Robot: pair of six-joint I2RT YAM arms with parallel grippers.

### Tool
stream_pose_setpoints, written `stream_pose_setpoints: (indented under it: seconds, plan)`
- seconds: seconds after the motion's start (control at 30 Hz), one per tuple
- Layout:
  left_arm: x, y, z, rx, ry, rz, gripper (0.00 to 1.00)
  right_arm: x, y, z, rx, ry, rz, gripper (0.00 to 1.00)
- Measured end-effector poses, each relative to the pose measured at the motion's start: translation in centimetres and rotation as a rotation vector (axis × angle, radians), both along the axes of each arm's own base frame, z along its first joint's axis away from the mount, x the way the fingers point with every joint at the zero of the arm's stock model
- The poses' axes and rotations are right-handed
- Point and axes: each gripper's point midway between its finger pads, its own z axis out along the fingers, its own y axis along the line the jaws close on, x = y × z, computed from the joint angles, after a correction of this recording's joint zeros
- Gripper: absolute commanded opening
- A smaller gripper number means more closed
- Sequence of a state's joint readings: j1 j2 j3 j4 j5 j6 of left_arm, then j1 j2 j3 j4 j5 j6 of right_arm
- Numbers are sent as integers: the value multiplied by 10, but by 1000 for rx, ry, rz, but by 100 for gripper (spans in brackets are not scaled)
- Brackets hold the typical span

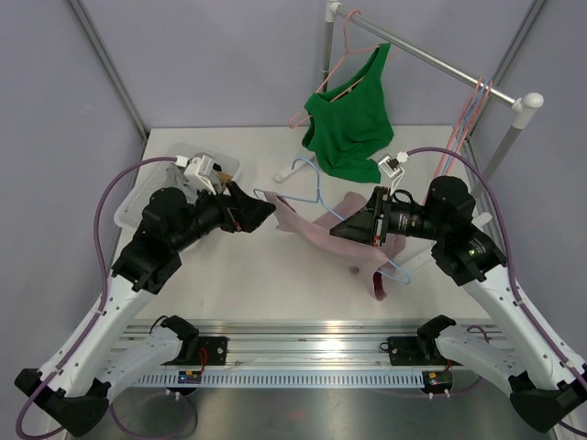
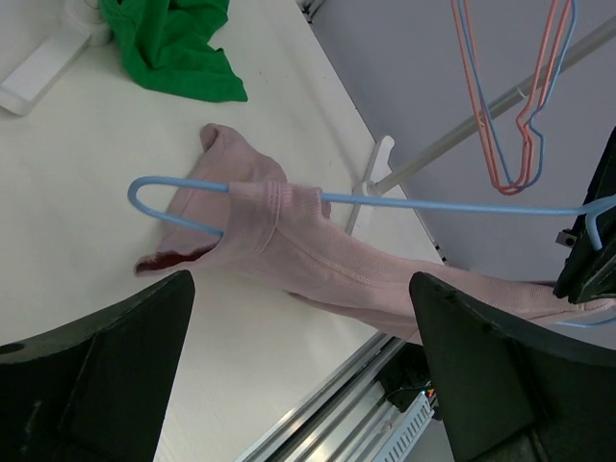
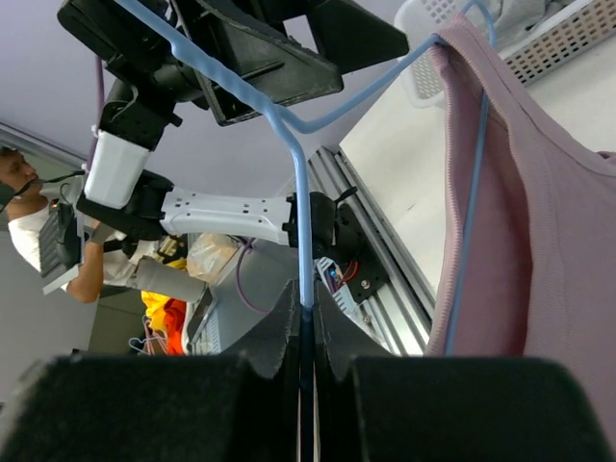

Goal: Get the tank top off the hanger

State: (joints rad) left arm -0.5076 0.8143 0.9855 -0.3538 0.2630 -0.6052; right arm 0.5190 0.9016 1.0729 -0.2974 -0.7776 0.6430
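Tank top (image 2: 318,252), pale pink and ribbed, is seen draped on a light blue wire hanger (image 2: 443,201) above the middle of the worktop (image 1: 238,275), between the two arms. One strap is looped over a rounded end of the hanger, and the rest of the cloth hangs in the air above the worktop toward the right arm. One wire shoulder of the hanger is clamped between the closed fingers of the right end effector (image 3: 305,313), as shown in the right wrist view, with the twisted neck and the other shoulder branching out beyond the fingertips. The left end effector (image 1: 261,213) is held with its fingers spread wide, pointed at the strap end of the hanger and near it; no grip on cloth or wire is seen there. A green garment (image 1: 348,128) is hung from a white rail (image 1: 440,62) at the back, its lower edge reaching the worktop. Red and blue hangers (image 1: 477,99) are hung further along the rail, and a white basket (image 1: 225,165) is partly hidden behind the left arm.
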Motion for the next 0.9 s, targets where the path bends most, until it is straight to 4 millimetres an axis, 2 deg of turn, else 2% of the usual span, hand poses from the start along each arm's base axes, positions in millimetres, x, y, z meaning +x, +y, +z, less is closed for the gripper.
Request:
stream_pose_setpoints:
  seconds: [0.17,0.2,0.3,0.37,0.4,0.5,0.53,0.77,0.9]
  plan:
    - [6,-17,1,-13,-6,-15,83,-8,1,0,36,14,25,0]
    - [8,-21,-2,-10,-1,-17,74,-10,1,2,41,13,29,0]
    - [13,-31,-12,6,27,-20,57,-13,1,5,51,6,35,0]
    - [15,-35,-17,17,36,-20,51,-14,0,6,53,1,34,0]
    - [15,-36,-18,21,39,-20,41,-15,-1,7,54,-2,34,0]
    - [15,-39,-19,26,37,-18,29,-16,-1,8,55,-4,35,0]
    - [15,-39,-20,26,36,-16,17,-16,-1,8,55,-5,35,0]
    - [22,-34,-22,48,26,27,0,-12,-4,5,29,-29,7,0]
    - [22,-19,-30,95,40,89,0,-7,-5,-5,-12,-35,-14,0]
